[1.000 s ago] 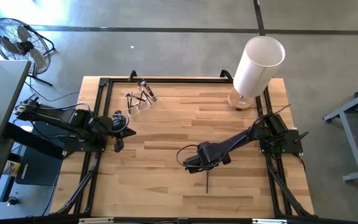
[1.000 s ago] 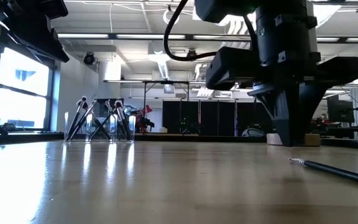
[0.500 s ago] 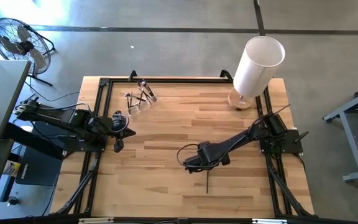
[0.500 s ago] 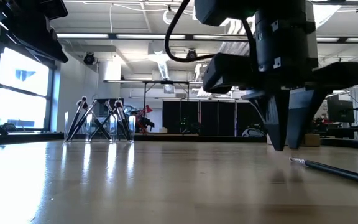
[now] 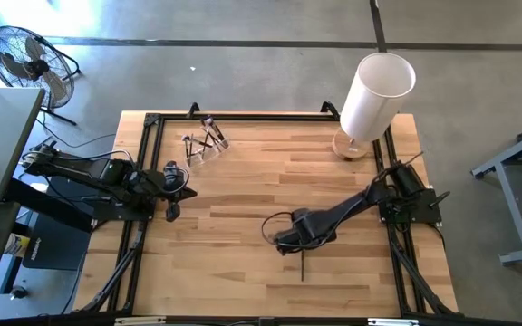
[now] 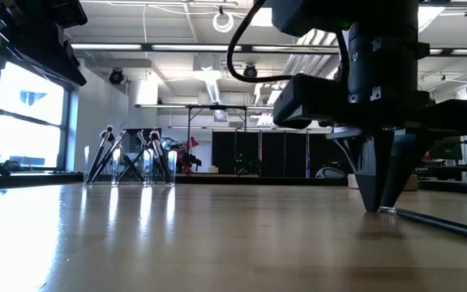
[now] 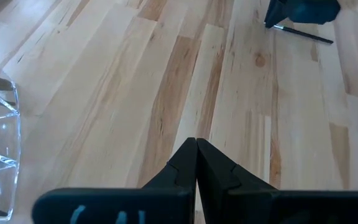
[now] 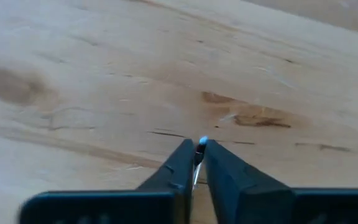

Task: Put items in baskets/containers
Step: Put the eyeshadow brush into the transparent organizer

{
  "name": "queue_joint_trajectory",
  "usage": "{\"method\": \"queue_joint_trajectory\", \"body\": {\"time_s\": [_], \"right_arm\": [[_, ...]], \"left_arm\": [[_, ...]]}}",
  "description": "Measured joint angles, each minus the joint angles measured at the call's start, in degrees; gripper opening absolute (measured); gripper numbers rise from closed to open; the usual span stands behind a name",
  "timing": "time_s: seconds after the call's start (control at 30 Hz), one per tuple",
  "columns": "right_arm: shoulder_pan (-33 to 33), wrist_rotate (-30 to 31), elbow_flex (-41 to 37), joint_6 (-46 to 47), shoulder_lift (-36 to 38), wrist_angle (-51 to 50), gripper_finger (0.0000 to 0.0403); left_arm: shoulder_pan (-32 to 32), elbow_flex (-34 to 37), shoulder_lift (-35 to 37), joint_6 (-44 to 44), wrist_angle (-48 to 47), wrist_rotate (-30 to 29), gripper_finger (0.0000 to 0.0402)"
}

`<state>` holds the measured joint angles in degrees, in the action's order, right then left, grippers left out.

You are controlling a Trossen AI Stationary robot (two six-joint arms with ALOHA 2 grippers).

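On the butcher-block tabletop (image 5: 243, 190) I saw the right gripper (image 8: 195, 157) pinching a makeup brush (image 8: 200, 144); left gripper (image 7: 196, 163) pressed together.

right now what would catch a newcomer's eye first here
The right gripper is down on the table's near middle, fingers pinched around the tip of a lone brush. At the far left edge a clear cup holds the other brushes, and a tall white cylinder stands at the far right corner.

Right end effector (image 5: 290, 246) over a lone brush (image 5: 303, 265) mid-table.
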<state>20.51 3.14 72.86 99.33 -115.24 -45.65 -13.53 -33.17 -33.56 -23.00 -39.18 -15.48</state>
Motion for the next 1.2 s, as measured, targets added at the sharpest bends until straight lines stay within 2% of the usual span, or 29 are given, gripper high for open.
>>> {"method": "queue_joint_trajectory", "body": {"time_s": [0.1, 0.23, 0.43, 0.5, 0.57, 0.67, 0.73, 0.87, 1.03, 1.1, 1.2], "right_arm": [[0.0, 2.4, -0.1, -3.5, 0.0, 1.2, 0.0007], [0.0, 6.4, -0.3, -8.7, 1.4, 2.3, 0.0007], [-1.2, 24.9, -0.4, -20.7, 6.5, 4.8, 0.0001], [-2.4, 28.0, -0.2, -24.4, 8.1, 7.6, 0.0001], [-4.5, 28.9, -0.5, -31.7, 9.1, 10.5, 0.0001], [-9.4, 29.5, -0.2, -46.4, 11.0, 21.7, 0.0001], [-13.3, 27.5, -0.2, -54.4, 11.5, 28.7, 0.0], [-21.9, 15.8, -0.3, -68.7, 11.3, 47.9, 0.0], [-32.1, 4.4, -0.2, -80.5, 10.8, 69.4, 0.0], [-35.5, 2.0, 1.8, -83.5, 10.0, 72.9, 0.0], [-39.8, -1.5, 8.3, -87.9, 6.5, 73.1, 0.0]], "left_arm": [[0.0, 0.0, 0.0, 0.0, 0.0, -0.4, 0.0], [0.0, 0.0, 0.0, 0.2, 0.0, -0.5, 0.0], [0.0, 0.0, 0.0, 0.2, 0.1, -1.9, 0.0], [0.0, 0.0, 0.0, 0.2, 0.2, -3.0, 0.0], [0.0, 0.0, 0.0, 0.2, 0.7, -3.6, 0.0], [0.0, 0.0, 0.0, 0.2, 1.2, -3.6, 0.0], [0.0, 0.0, 0.0, 0.2, 2.1, -3.7, 0.0], [0.0, 0.0, 0.0, 0.2, 2.6, -4.5, 0.0], [0.0, 0.0, 0.0, 0.2, 2.8, -8.4, 0.0], [0.0, 0.0, 0.0, 0.2, 3.0, -9.7, 0.0], [0.0, 0.0, 0.0, 0.2, 3.2, -11.5, 0.0]]}}
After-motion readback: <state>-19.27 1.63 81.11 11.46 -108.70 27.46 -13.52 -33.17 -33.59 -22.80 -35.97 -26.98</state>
